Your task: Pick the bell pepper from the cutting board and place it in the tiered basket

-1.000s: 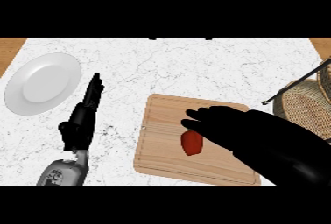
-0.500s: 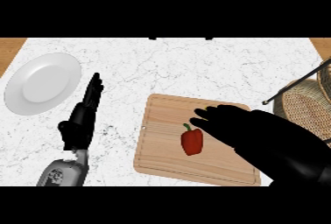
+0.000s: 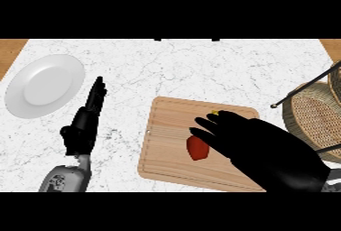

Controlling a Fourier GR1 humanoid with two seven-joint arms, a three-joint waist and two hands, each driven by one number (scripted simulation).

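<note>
A red bell pepper [image 3: 197,149] lies on the wooden cutting board [image 3: 170,135], left of its middle. My right hand [image 3: 256,144] hovers over the board from the lower right. Its fingers are spread and nearly straight, and one finger lies just over the pepper's top end. The hand covers the pepper's top end, and I cannot tell whether it touches it. The tiered basket [image 3: 318,118], wicker with a dark wire frame, stands at the right edge. My left hand [image 3: 85,124] rests open on the counter left of the board, fingers pointing away.
A white plate [image 3: 44,85] sits at the far left of the marble counter [image 3: 200,67]. The basket's wire leg [image 3: 293,97] reaches toward the board's upper right corner.
My right hand has shifted slightly toward the pepper and one finger has come over the pepper's top. The pepper and my left hand have stayed in place.
</note>
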